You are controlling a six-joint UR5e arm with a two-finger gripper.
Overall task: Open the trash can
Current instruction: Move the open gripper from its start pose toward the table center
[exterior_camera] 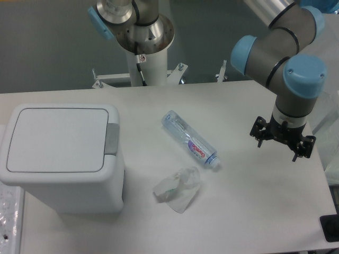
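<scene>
Trash can (pixel 61 159) sitting at table's left edge, lid lying shut | gripper (pixel 282 138) hovering near right edge, fingers spread, holding nothing | risk: reaching across, arm may be clipping bottle (pixel 189 139) or missing grey tab (pixel 112 138).

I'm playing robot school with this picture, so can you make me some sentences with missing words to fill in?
1. The flat lid of the big boxy white plastic trash can is ____.
2. The clear plastic water bottle is lying on its ____.
3. The crumpled clear plastic wrapper lies between the trash can and the ____ edge of the white table.
4. The black two-finger gripper holds ____.

Missing words: closed; side; front; nothing
</scene>
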